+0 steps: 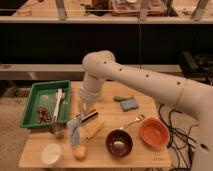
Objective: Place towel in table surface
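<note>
The pincer (pixel 81 116) hangs well above the pale plank surface (pixel 150 156), just beside the green tray (pixel 30 107). It is clenched on the towel (pixel 75 131), which droops left of the dark bowl (pixel 119 143). Dark shelving (pixel 50 37) lines the room behind.

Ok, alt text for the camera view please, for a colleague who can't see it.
The robot's gripper, shut on a pale blue towel, hangs well above a wooden table, the towel drooping toward the boards. A green tray sits at picture-left; a dark bowl, orange bowl and blue sponge lie further right.
</note>
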Controlling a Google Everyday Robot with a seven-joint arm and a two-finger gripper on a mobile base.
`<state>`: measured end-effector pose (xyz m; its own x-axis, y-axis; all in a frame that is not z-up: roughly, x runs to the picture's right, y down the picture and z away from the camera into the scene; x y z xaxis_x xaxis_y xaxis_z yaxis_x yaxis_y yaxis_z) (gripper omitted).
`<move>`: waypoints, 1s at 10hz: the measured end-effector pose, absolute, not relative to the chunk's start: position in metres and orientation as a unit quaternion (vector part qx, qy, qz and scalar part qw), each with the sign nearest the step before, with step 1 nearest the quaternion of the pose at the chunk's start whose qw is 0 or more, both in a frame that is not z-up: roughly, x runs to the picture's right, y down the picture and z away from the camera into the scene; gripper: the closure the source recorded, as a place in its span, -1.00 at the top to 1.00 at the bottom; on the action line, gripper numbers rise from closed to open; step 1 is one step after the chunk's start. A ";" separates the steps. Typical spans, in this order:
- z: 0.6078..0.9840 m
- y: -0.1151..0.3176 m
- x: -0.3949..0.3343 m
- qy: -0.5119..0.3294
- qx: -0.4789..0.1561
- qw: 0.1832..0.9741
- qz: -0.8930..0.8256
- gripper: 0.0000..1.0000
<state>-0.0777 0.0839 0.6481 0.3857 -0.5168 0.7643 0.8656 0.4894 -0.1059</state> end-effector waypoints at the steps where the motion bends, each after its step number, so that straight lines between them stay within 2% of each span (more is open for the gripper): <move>1: 0.647 0.079 -0.057 -0.315 -0.257 0.807 -0.428 -1.00; 6: 0.645 0.055 0.073 -0.118 -0.244 0.903 -0.335 -1.00; 7: 0.650 0.052 0.093 -0.095 -0.239 0.911 -0.322 -1.00; 10: 0.651 0.051 0.095 -0.093 -0.237 0.912 -0.321 -1.00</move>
